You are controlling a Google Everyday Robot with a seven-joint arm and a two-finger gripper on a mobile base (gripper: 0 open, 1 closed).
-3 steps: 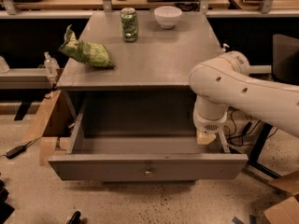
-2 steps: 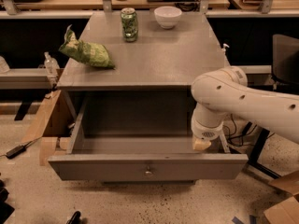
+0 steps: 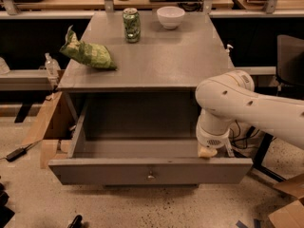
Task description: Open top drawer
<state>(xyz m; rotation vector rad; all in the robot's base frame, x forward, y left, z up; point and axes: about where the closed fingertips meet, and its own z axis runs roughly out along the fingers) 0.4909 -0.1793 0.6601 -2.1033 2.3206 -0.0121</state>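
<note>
The top drawer (image 3: 109, 171) is pulled far out from under the grey cabinet top (image 3: 156, 61). Its flat grey front faces me with a small round metal knob (image 3: 150, 175) at centre, and its inside looks empty. My white arm comes in from the right and bends down over the drawer's right side. My gripper (image 3: 207, 151) is down inside the drawer, just behind its front right rim, with only a pale tip showing below the wrist. It is well to the right of the knob.
On the cabinet top lie a green chip bag (image 3: 88, 53), a green can (image 3: 131, 25) and a white bowl (image 3: 170, 16). A wooden crate (image 3: 47, 127) and a black cable (image 3: 16, 152) are on the floor at left. A cardboard box (image 3: 287, 208) sits at lower right.
The arm has shifted slightly left and lower, bringing the gripper nearer the drawer's front right rim. The drawer stays pulled out as before.
</note>
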